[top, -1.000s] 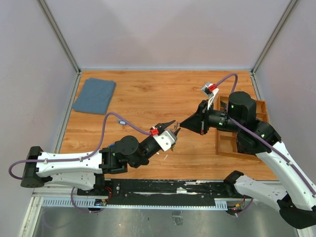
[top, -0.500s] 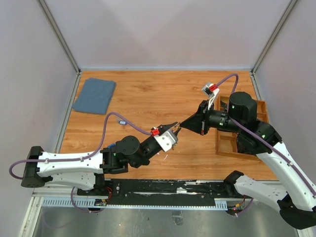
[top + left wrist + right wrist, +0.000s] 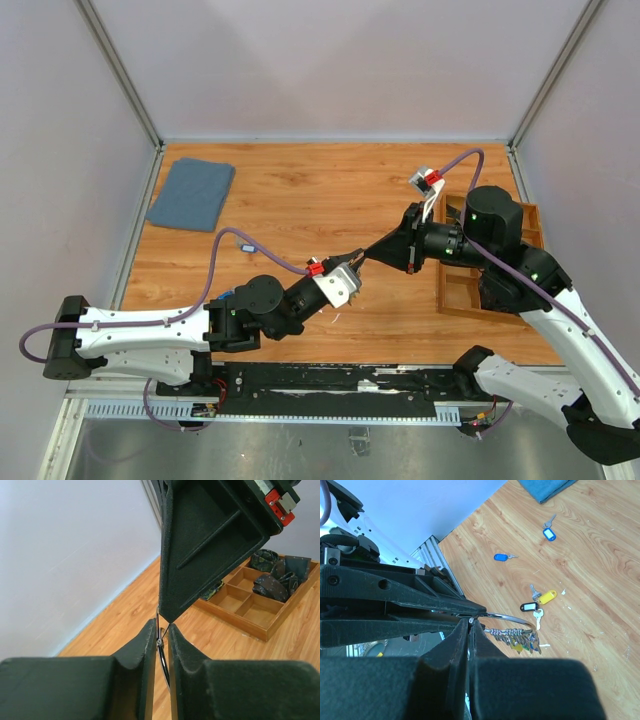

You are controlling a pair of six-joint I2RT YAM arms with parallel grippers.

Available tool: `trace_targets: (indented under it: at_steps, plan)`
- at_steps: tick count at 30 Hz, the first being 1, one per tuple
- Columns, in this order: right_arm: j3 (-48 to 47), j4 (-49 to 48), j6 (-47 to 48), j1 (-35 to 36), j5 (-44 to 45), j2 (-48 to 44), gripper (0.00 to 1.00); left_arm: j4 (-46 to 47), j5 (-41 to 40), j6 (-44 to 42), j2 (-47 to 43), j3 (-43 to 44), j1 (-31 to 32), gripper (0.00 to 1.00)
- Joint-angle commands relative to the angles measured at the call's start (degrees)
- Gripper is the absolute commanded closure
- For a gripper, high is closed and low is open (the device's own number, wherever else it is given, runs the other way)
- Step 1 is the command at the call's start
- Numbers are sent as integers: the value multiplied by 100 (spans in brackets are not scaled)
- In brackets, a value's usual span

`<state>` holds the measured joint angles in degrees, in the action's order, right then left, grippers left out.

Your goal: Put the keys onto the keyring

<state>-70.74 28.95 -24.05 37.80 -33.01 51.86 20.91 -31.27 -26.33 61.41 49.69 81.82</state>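
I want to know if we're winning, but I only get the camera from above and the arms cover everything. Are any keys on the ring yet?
Observer: Yes. The right wrist camera shows a bunch of small keys with yellow and green tags hanging on the thin silver wire ring.
Operator: Who's holding the ring?
Observer: The right tool is shut on it, right at its tips.
Operator: Are any keys left over?
Observer: Yes, some lie loose on the wooden table, such as a blue-tagged key and a yellow-tagged key.
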Motion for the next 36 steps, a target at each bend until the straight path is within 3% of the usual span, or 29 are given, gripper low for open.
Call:
trace_targets:
  at_steps: [1, 6, 14, 19, 23, 32, 36]
  plan:
    - [34, -301, -58, -77, -107, -132, 99, 247, -75, -43, 42, 43, -8, 86]
    - [-16, -167, 85, -66, -26, -154, 99, 241, -126, -73, 29, 41, -8, 99]
    - [-139, 76, 305, -71, 165, -167, 100, 153, -139, -197, 46, 67, -8, 99]
    - [-146, 67, 298, -79, 143, -174, 99, 172, -196, -206, 26, 43, -8, 82]
    - [-153, 67, 293, -75, 138, -192, 100, 201, -228, -206, -11, 16, -8, 77]
    - [-147, 52, 261, -71, 116, -233, 99, 212, -235, -206, 9, 30, -7, 77]
    - [-112, 41, 235, -72, 100, -237, 99, 195, -207, -203, 29, 56, -8, 90]
